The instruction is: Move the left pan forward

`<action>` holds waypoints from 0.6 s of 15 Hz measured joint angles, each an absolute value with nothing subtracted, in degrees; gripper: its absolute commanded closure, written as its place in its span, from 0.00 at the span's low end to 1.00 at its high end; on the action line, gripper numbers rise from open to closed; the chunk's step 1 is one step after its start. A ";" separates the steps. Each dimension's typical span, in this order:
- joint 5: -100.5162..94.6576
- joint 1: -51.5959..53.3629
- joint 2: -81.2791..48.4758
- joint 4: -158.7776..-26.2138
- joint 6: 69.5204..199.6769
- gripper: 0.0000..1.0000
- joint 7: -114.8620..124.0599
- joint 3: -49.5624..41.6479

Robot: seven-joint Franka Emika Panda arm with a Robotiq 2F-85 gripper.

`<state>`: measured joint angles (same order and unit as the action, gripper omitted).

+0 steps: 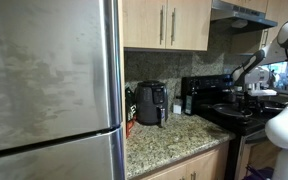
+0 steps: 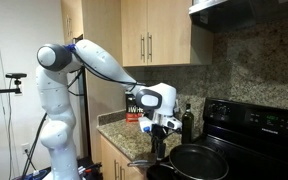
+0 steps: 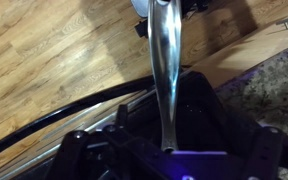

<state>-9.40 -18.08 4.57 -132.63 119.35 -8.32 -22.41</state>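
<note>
In an exterior view my gripper (image 2: 163,148) hangs just above the front left corner of the black stove (image 2: 256,120), fingers pointing down. The left pan (image 2: 160,170), small and black, lies right under it and is hard to tell from the stove. Beside it sits the wider dark pan (image 2: 202,160) with a greyish rim. In the wrist view a long shiny metal handle (image 3: 164,70) runs from the top edge down into the gap of my gripper (image 3: 170,135). The jaws stand wide on either side and do not touch it. My gripper (image 1: 246,90) looks small and far off over the stove.
A steel fridge (image 1: 49,80) fills the near side. On the granite counter (image 1: 169,135) stand a black air fryer (image 1: 151,102), a dark bottle (image 2: 189,122) and a red box (image 2: 134,113). Wooden cabinets and a range hood (image 2: 249,8) hang overhead. Wood floor (image 3: 54,50) lies beyond the stove's front edge.
</note>
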 measured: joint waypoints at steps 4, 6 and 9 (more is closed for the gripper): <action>-5.22 -18.04 0.42 -132.66 122.27 0.00 -11.98 -22.17; -4.03 -18.04 -1.24 -132.66 123.44 0.00 -12.97 -22.09; -3.74 -18.15 -3.19 -132.61 124.78 0.26 -13.10 -22.09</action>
<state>-3.74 -18.15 -3.19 -132.61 124.78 -13.10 -22.09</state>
